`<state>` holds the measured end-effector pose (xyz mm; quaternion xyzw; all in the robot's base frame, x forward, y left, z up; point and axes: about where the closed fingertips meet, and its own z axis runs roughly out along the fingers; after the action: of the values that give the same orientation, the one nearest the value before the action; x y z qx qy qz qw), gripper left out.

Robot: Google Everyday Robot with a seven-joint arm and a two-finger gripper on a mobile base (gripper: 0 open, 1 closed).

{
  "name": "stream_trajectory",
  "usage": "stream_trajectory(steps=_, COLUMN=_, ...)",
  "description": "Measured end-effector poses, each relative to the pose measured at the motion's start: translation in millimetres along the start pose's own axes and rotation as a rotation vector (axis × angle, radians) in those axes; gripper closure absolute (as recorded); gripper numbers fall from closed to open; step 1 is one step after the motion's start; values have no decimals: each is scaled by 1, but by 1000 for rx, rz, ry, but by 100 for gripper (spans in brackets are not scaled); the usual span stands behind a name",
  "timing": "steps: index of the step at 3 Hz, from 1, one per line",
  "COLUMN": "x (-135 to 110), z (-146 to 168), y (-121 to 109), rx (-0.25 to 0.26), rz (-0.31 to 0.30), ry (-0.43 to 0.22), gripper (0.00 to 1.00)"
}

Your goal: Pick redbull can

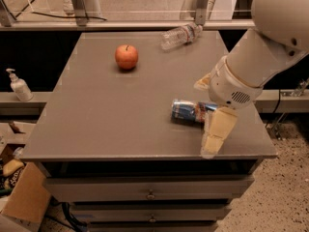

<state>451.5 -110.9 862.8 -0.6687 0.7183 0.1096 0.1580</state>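
Note:
The redbull can (189,111) lies on its side on the grey table (106,110), right of the middle, blue and silver with a shiny end facing left. My gripper (214,130), cream-coloured on a large white arm (260,57), hangs at the can's right end, over the table's front right part. It covers the can's right end. I cannot tell if it touches the can.
A red apple (126,57) stands at the back left of the table. A clear plastic water bottle (181,35) lies at the back edge. A soap dispenser (18,86) stands on a ledge at the left. Drawers (149,193) sit below the table's front edge.

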Motion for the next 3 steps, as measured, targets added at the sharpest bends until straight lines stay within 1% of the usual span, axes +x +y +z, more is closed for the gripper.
stream_trajectory(steps=1, x=-2, z=15, y=-12, rx=39, rz=-20, ry=32, gripper=0)
stream_trajectory(steps=2, x=-2, z=27, y=-28, rx=65, rz=-30, ry=68, gripper=0)
stream_trajectory(steps=3, x=5, z=38, y=-39, rx=69, rz=-27, ry=101, gripper=17)
